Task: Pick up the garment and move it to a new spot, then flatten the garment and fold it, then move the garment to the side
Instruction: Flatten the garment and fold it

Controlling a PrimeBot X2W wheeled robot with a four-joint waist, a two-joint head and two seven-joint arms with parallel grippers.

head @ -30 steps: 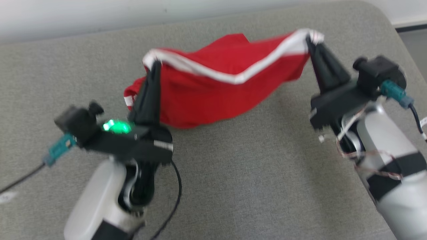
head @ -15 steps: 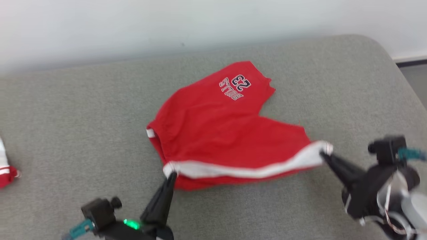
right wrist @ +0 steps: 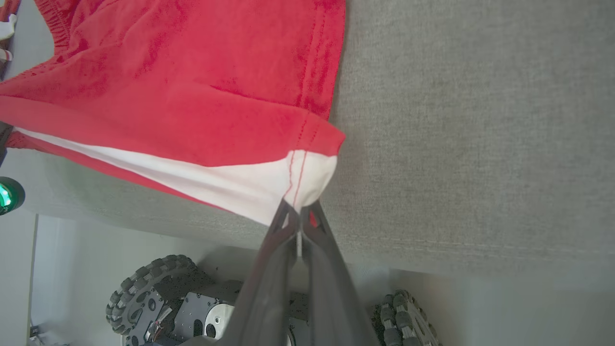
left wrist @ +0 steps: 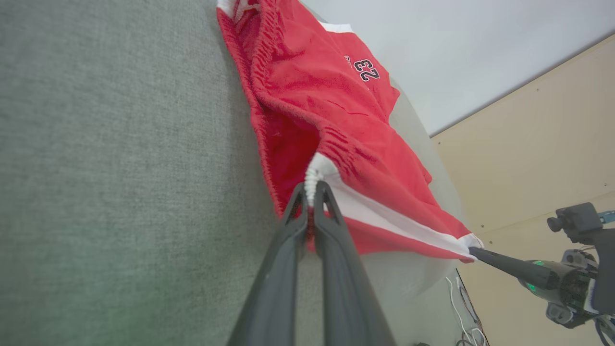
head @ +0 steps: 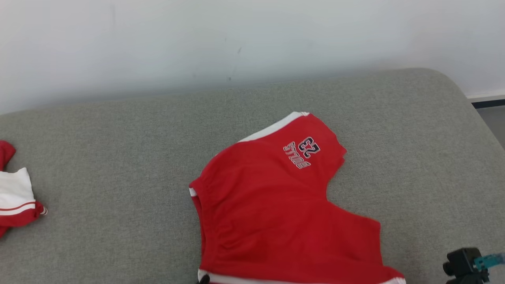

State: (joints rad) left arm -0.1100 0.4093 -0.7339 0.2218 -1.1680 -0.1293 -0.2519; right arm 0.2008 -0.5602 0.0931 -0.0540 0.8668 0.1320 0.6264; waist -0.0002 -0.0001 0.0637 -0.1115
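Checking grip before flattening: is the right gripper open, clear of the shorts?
No, the right gripper is pinched shut on the white corner of the red shorts.

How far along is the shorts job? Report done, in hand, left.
Done: red shorts laid out on the grey cushion. In hand: left gripper and right gripper each pinch a corner of the white-striped edge, for flattening. Left: fold, move aside.

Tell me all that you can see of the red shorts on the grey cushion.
The red shorts are soft knit fabric with a white side stripe, a gathered waistband and a printed 23 on one leg. They lie spread on the grey cushion, the near edge stretched taut. The left pincer is shut on the waistband corner, the right pincer on the leg-hem corner.
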